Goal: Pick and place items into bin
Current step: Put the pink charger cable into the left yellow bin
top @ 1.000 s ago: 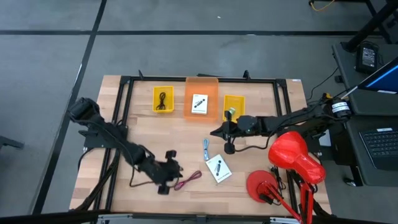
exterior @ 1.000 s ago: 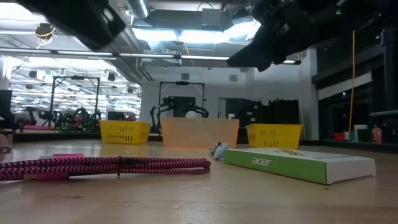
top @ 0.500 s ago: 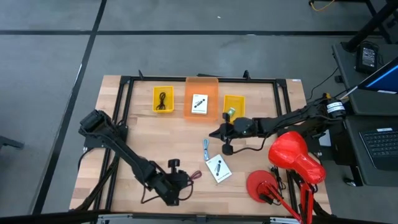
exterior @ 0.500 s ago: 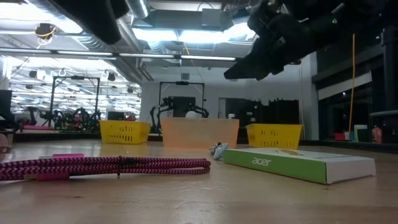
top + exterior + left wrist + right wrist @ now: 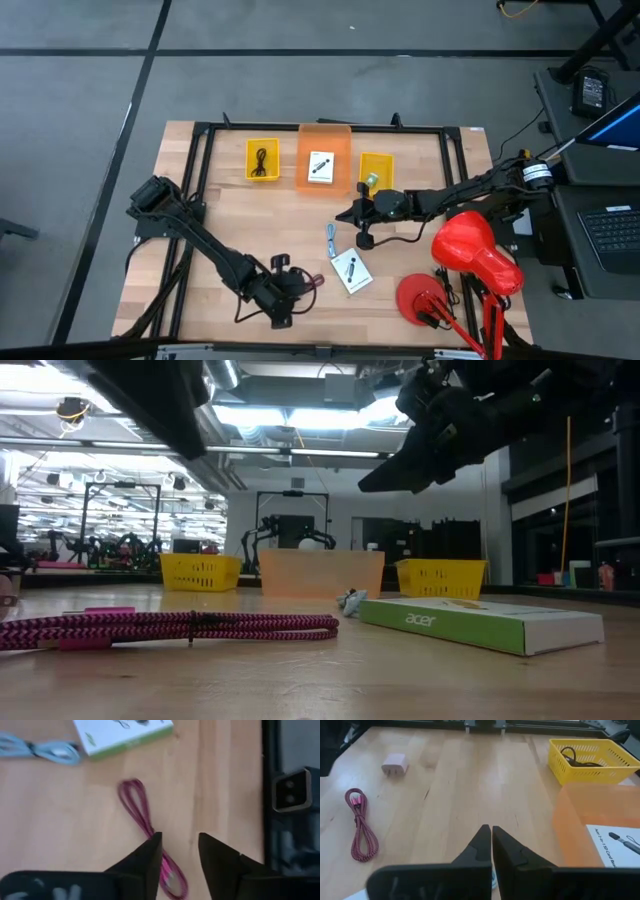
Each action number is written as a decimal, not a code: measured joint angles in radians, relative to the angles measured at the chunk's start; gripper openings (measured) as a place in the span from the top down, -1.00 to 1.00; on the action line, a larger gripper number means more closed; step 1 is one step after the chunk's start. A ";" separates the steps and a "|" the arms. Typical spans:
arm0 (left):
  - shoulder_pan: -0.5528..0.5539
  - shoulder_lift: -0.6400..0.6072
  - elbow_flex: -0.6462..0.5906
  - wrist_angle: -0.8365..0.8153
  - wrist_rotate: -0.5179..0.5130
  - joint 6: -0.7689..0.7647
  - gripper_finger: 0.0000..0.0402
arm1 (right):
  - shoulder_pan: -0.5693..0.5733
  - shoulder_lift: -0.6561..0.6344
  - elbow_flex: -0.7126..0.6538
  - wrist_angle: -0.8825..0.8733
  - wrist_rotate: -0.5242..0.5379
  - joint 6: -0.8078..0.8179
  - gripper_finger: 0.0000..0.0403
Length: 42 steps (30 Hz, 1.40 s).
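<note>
High view: you have three bins at the table's far edge. The left yellow bin (image 5: 263, 160) holds a black cord (image 5: 262, 158), the orange bin (image 5: 324, 160) a white card (image 5: 321, 166), the right yellow bin (image 5: 375, 172) a green cube (image 5: 371, 181). Still loose, by my reckoning: maroon cord (image 5: 309, 284), second white card (image 5: 350, 269), blue-grey cord (image 5: 331, 236).

Low view: your wooden table (image 5: 320, 680) faces a lit workshop with racks.

Left wrist view: your left gripper (image 5: 179, 851) hangs parted, empty, over the maroon cord.

Right wrist view: your right gripper (image 5: 491, 840) is clenched on nothing; a pink plug (image 5: 395, 764) lies apart.
</note>
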 joint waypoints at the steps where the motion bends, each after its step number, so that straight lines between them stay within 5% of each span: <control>1: -0.001 0.000 0.000 -0.001 -0.026 0.012 0.34 | 0.000 0.000 0.000 0.000 0.000 0.000 1.00; 10: -0.001 0.069 -0.001 0.001 -0.081 0.010 0.16 | 0.000 0.000 0.000 -0.001 0.001 0.000 1.00; 28: 0.014 0.201 0.000 0.054 -0.015 -0.100 0.16 | 0.000 -0.001 0.000 -0.008 0.002 -0.001 1.00; 42: 0.026 0.200 0.003 -0.106 0.033 -0.120 0.26 | 0.000 -0.001 0.000 -0.009 0.003 -0.002 1.00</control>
